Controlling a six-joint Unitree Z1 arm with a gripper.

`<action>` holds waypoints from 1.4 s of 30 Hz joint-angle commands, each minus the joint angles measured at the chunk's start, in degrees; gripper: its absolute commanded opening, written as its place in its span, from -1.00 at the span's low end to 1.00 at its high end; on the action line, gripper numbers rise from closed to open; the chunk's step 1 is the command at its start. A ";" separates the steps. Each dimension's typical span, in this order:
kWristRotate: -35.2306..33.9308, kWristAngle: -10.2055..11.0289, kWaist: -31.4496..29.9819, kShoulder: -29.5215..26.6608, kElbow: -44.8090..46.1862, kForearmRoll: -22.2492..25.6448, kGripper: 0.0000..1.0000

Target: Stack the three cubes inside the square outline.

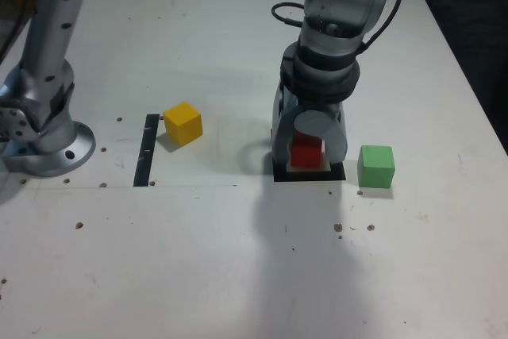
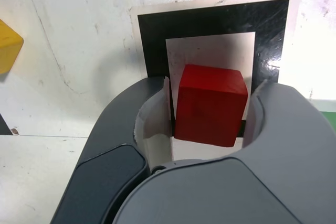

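Observation:
The red cube rests on the white centre of the square outline. My gripper reaches down over it, one finger on each side of the cube. In the wrist view a thin gap shows on either side, so the gripper is open and the cube is loose between the pads. The yellow cube lies on the table at the exterior view's left. The green cube sits just beyond the outline at the exterior view's right.
A thin black strip lies on the table beside the yellow cube. The arm's metal base stands at the exterior view's far left. The table's right edge runs well away from the green cube.

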 commanded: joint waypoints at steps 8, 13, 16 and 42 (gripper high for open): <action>0.71 0.43 0.10 -2.52 -0.31 2.32 0.87; 1.64 1.81 0.09 -7.64 0.75 5.97 0.91; 4.89 3.00 0.10 -11.48 2.22 7.11 0.96; 35.99 13.63 5.20 -30.47 36.38 -7.00 0.93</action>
